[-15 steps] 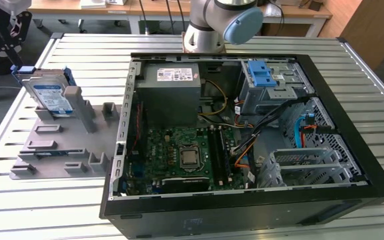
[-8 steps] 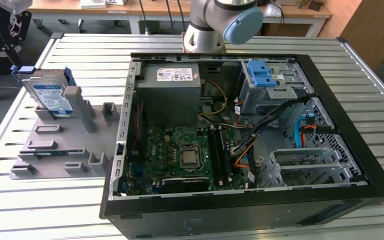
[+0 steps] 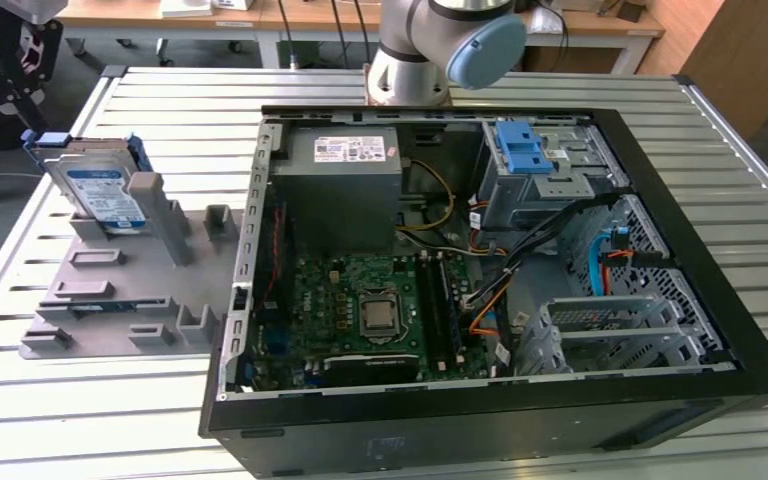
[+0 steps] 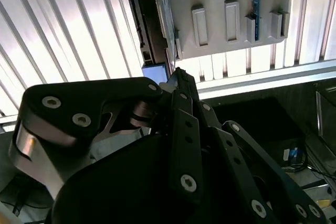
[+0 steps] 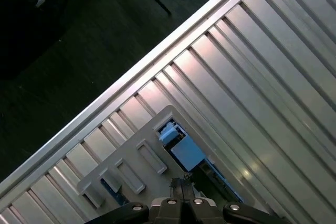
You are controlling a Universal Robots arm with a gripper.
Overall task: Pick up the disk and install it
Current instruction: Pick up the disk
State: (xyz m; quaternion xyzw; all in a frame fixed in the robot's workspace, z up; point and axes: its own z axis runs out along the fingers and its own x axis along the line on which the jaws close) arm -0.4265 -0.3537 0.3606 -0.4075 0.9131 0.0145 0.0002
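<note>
We see the disk (image 3: 99, 188) standing on edge in the grey holder (image 3: 104, 300). The holder sits on the slatted desk (image 3: 37, 420), to the exterior view's left of the open computer case (image 3: 491, 415). In both wrist views the pincer (image 5: 181, 186) (image 4: 179, 76) points at the disk's blue-framed edge. It is apart from the disk, with its fingers clenched together on nothing.

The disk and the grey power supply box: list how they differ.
The disk is far smaller than the power supply box. The disk stands on edge in the grey holder outside the computer case; the box lies inside it. The disk has a blue frame; the box has none. Both are metal and labelled.
</note>
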